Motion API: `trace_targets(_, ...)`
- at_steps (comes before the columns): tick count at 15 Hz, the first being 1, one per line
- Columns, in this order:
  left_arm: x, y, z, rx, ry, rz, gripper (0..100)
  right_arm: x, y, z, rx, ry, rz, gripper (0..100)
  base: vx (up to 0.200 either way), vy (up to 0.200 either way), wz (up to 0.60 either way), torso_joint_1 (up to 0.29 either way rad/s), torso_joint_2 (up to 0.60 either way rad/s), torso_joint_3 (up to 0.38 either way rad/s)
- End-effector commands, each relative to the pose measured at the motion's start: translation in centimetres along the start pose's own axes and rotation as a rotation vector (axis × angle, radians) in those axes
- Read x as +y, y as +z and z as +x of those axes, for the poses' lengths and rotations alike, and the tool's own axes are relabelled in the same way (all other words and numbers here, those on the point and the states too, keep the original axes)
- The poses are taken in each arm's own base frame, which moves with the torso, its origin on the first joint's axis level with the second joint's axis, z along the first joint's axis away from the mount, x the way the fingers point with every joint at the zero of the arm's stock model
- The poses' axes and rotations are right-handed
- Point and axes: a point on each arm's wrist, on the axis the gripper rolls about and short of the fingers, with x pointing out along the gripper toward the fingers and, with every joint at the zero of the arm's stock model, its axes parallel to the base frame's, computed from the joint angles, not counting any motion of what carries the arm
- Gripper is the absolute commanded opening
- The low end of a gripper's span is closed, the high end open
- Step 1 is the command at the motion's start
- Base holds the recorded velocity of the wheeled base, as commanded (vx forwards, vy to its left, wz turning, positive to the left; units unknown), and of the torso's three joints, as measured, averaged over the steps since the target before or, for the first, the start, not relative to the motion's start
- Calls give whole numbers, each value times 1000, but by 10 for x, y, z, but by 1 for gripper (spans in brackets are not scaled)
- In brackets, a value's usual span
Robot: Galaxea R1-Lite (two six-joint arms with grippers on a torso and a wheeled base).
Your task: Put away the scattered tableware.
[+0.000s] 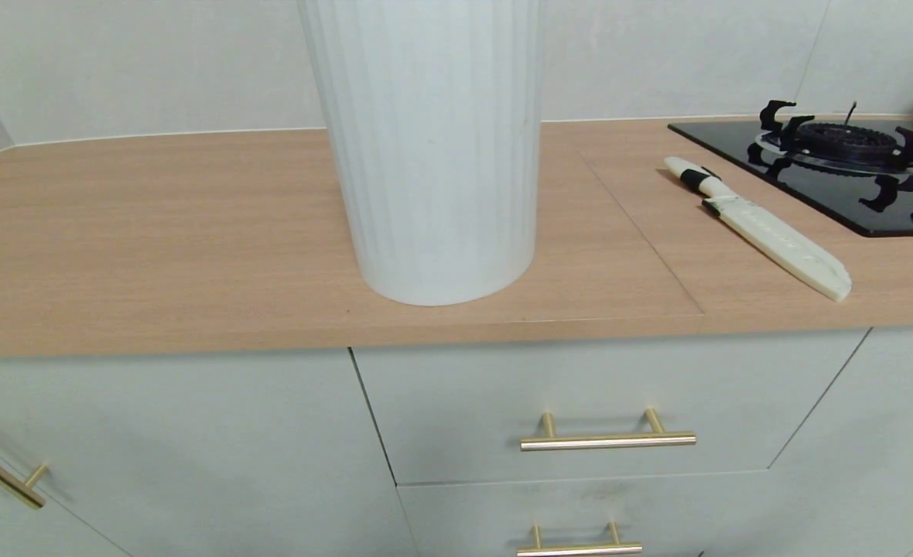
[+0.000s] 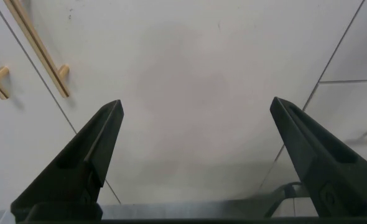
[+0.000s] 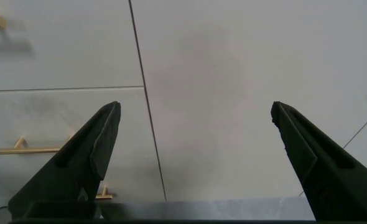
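Note:
A cream-bladed knife (image 1: 758, 226) with a white and black handle lies flat on the wooden counter (image 1: 155, 240), at the right, beside the stove. A tall white ribbed container (image 1: 433, 147) stands upright near the counter's front edge, in the middle. My left gripper (image 2: 196, 109) is open, its dark fingers (image 2: 87, 158) spread wide before pale cabinet fronts, with nothing between them. My right gripper (image 3: 196, 112) is open as well, its fingers (image 3: 84, 155) facing cabinet doors and drawers, holding nothing.
A black glass stove (image 1: 836, 166) with a burner grate sits at the counter's back right. Below the counter are pale drawers with brass bar handles (image 1: 607, 439), and another handle (image 1: 0, 472) at the far left. A wall runs behind the counter.

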Motion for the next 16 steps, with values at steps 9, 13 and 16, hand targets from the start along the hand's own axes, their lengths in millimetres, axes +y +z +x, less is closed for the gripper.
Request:
trace_targets(9, 0, 0, 0, 2, 0, 0, 100, 0, 0, 0, 2, 1, 0, 100, 0, 0, 0, 195, -380, -204)
trace_targets(13, 0, 0, 0, 0, 0, 0, 100, 0, 0, 0, 2, 2, 0, 100, 0, 0, 0, 101, -487, -234)
trace_targets(16, 0, 0, 0, 0, 0, 0, 100, 0, 0, 0, 2, 1, 0, 100, 0, 0, 0, 361, -481, -256)
